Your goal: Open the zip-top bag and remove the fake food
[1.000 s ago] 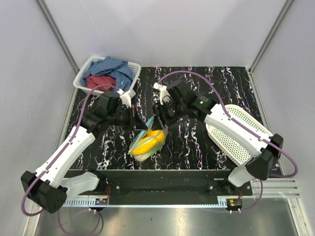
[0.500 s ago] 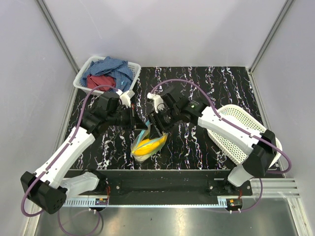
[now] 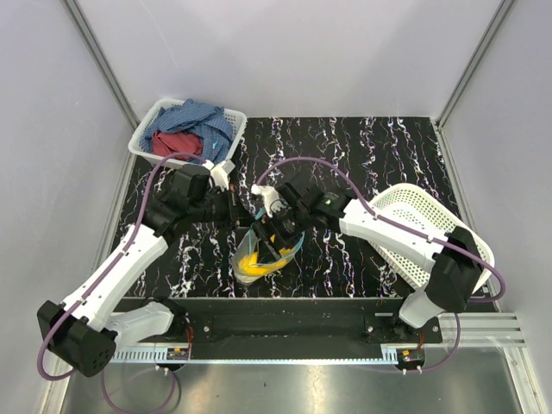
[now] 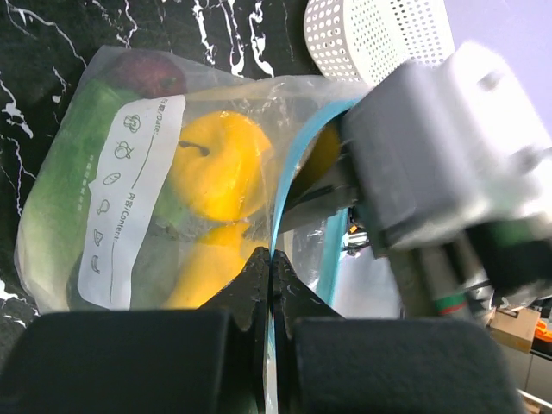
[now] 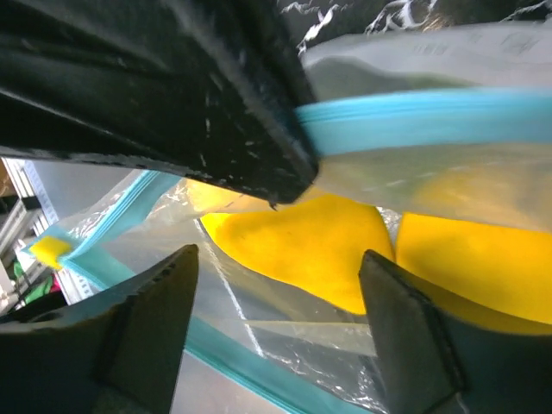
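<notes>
The zip-top bag (image 3: 259, 259) lies mid-table with its mouth open, a white label (image 4: 129, 198) on its side. Inside are yellow pieces (image 4: 220, 164), a green piece (image 4: 65, 172) and a dark purple-red piece (image 4: 147, 73). My left gripper (image 3: 244, 216) is shut on one side of the bag's teal zip strip (image 4: 278, 226), its jaws pinched together (image 4: 272, 263). My right gripper (image 3: 278, 237) is open, with its fingers inside the bag's mouth (image 5: 276, 289), just above a yellow piece. The other teal strip (image 5: 414, 121) runs past the left gripper's black finger (image 5: 172, 86).
A white perforated oval basket (image 3: 414, 224) lies at the right, partly under the right arm. A white laundry basket (image 3: 147, 129) with blue and red cloths stands at the back left. Grey walls enclose the table.
My right gripper has moved left and toward the near edge, into the bag's mouth. The mouth has spread wider. The left gripper holds its strip in about the same place.
</notes>
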Tool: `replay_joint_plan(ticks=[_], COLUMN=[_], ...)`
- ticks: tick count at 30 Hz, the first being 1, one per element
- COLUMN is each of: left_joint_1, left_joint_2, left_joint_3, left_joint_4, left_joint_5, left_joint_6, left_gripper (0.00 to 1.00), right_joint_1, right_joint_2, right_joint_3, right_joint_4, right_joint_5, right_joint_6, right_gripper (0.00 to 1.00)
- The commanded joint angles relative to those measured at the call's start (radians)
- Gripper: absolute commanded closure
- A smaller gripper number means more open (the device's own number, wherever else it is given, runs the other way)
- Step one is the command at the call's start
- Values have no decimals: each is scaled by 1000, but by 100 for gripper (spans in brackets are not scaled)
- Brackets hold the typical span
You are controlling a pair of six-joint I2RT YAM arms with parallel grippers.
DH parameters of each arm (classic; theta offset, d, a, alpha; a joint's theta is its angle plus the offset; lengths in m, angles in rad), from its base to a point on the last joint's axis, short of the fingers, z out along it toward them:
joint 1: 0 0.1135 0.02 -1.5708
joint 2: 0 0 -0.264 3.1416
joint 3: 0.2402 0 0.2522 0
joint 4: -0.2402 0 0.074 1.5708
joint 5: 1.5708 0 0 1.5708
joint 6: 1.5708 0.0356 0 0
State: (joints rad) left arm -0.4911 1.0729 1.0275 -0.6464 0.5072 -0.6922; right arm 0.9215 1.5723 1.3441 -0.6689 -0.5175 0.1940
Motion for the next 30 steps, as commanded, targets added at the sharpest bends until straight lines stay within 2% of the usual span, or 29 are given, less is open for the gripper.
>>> replay_joint_plan(ticks=[1, 6, 9, 11, 17, 19, 24, 28, 30], left_joint_1=[2, 2, 0, 2, 0, 0, 0, 0, -1], left_joint_2=[-25, -25, -28, -33, -37, -37, -48, -70, -73], left_joint_3=[-12, -35, -62, -78, -109, -107, -112, -127, -130], left_joint_4=[71, 96, 122, 148, 189, 194, 195, 195, 192], left_joint_5=[-16, -38, -45, -44, -26, -16, -6, 1, 5], left_joint_6=[-29, -67, -93, -112, -165, -174, -187, -194, -191], left_gripper=[100, 100, 100, 100, 100, 100, 100, 100, 100], right_joint_1=[37, 71, 105, 131, 212, 232, 252, 251, 251], right_joint_2=[-43, -83, -122, -158, -164, -150, -101, -49, -8], right_joint_3=[-83, -224, -333, -396, -500, -502, -476, -451, -427], right_joint_4=[143, 264, 402, 553, 790, 819, 858, 879, 864], right_joint_5=[-52, -53, 8, 106, 376, 425, 668, 747, 737], right_joint_6=[-57, -102, -97, -73, -51, -63, -77, -116, -122], right_gripper=[13, 1, 0, 0, 0, 0, 0, 1, 3])
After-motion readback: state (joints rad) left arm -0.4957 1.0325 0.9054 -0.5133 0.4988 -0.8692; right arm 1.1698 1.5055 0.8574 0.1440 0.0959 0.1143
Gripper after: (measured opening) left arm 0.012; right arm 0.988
